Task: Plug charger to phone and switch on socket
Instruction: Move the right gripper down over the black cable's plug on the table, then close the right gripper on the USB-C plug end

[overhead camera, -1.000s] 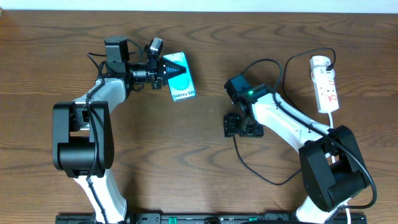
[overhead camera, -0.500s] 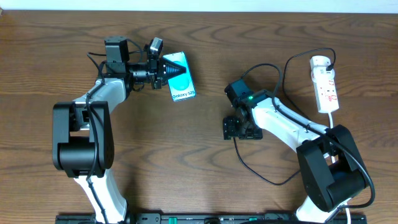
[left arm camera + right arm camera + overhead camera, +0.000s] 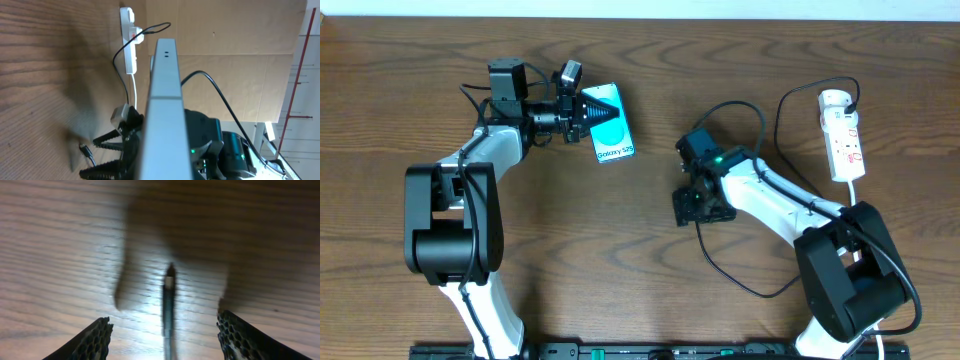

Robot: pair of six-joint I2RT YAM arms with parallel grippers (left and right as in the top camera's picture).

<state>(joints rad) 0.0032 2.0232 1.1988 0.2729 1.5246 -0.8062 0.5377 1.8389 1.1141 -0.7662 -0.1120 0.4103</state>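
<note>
While the left fingers [image 3: 592, 110] hold the phone [image 3: 614, 142] clamped between them above the table, left of centre, the right fingers [image 3: 95, 342] hang spread wide, low over the wood near the centre. The charger [image 3: 169, 287] connector lies ungripped between them. The socket [image 3: 844, 140] lies well apart, far right.

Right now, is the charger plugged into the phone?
Not plugged in. The charger lies on the table under the open right gripper, apart from the phone.
</note>
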